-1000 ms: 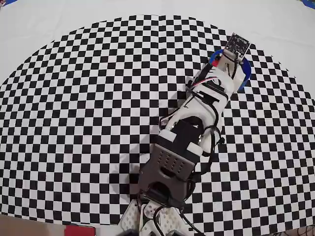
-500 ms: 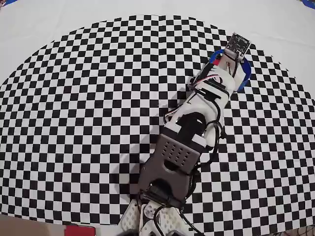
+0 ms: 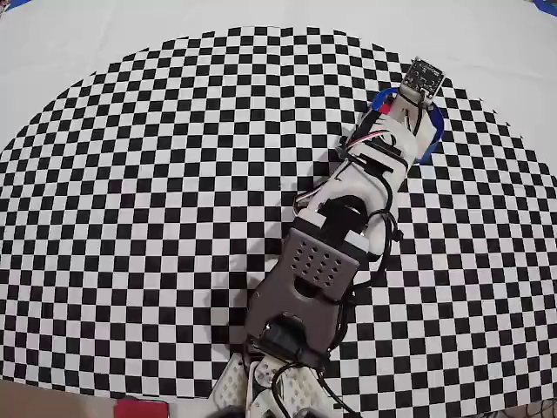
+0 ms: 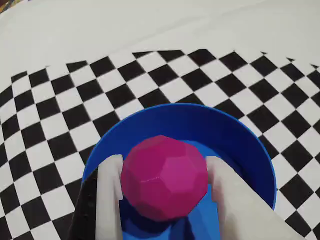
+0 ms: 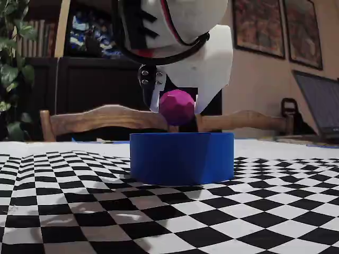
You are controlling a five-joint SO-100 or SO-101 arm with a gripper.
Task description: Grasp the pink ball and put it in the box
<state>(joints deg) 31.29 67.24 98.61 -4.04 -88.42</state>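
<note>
The checkered cloth (image 3: 139, 218) covered the table, its black and white squares running out to a plain white border at the far side in the overhead view. Across it the arm (image 3: 339, 235) lay stretched from its base at the bottom edge of the overhead view, reaching diagonally up and to the right, its dark grey lower link giving way to white upper links with loops of black cable alongside. The wrist sat over the box (image 3: 432, 131), so that only slivers of blue rim showed on either side of it in the overhead view. In the fixed view the box (image 5: 181, 157) stood flat on the cloth as a round blue tub with upright walls, and the white wrist housing hung directly above it, pointed more sideways than down. The gripper (image 4: 162, 175) was closed partway onto the pink ball (image 4: 164, 176), one white finger (image 4: 109, 195) pressed against its left side and the other against its right in the wrist view. The pink ball (image 5: 177, 107) was held in the air just above the box's rim in the fixed view, clear of the rim, and in the wrist view it sat over the blue floor of the box (image 4: 240, 145), inside the circle of the wall.
</note>
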